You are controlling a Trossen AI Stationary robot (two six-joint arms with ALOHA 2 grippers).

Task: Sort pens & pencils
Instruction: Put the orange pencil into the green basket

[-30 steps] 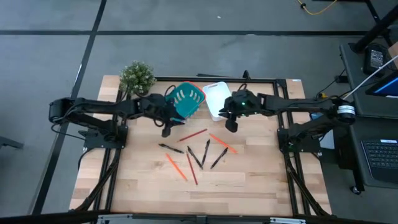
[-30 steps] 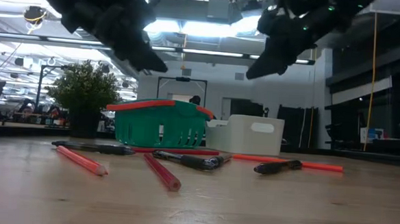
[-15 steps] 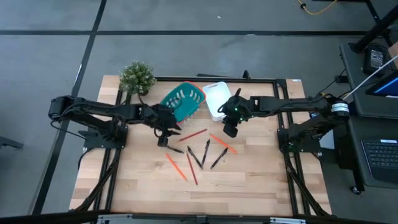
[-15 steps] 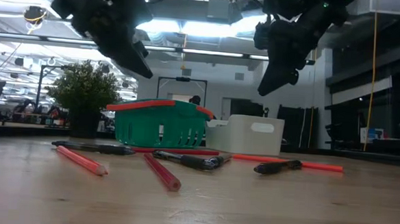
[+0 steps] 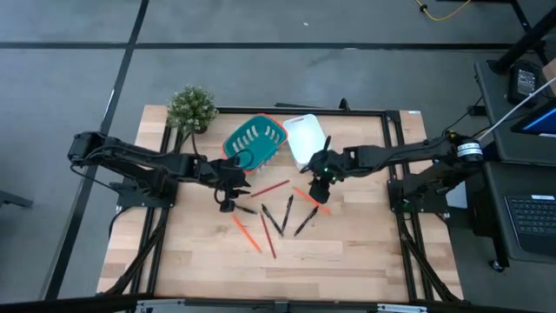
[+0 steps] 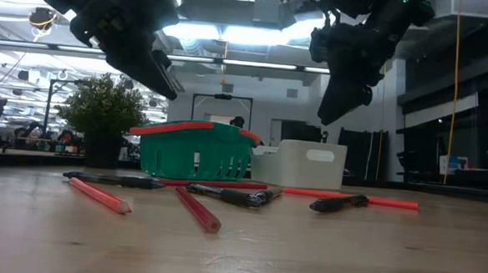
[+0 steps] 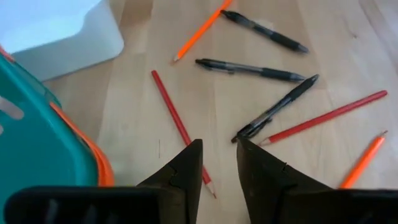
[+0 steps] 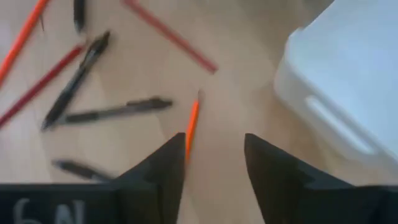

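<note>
Left gripper: my left gripper [image 5: 228,205] hangs over the left end of the scatter, fingers parted with a narrow gap and nothing between them; in my left wrist view a red pencil [image 7: 180,130] and a black pen [image 7: 277,109] lie just ahead of the fingertips.

Pens: the pens [image 5: 285,216] lie flat on the table [image 5: 365,252] in the middle, 4 that I can count from above, some fanned close together.

Pencils: the pencils [image 5: 271,187] lie red and orange around and among the pens; none looks to be in a bin yet.

Bins: the green basket [image 5: 254,143] and white bin [image 5: 301,139] sit side by side behind the scatter.

Right gripper: my right gripper [image 5: 317,196] hovers above an orange pencil [image 8: 191,127], fingers spread, empty.

Handling: I judge these light, stiff and smooth, so they may roll or pivot.

Hold: I would pinch across the shaft near mid-length, picking an outlying stick so neighbours stay clear.
</note>
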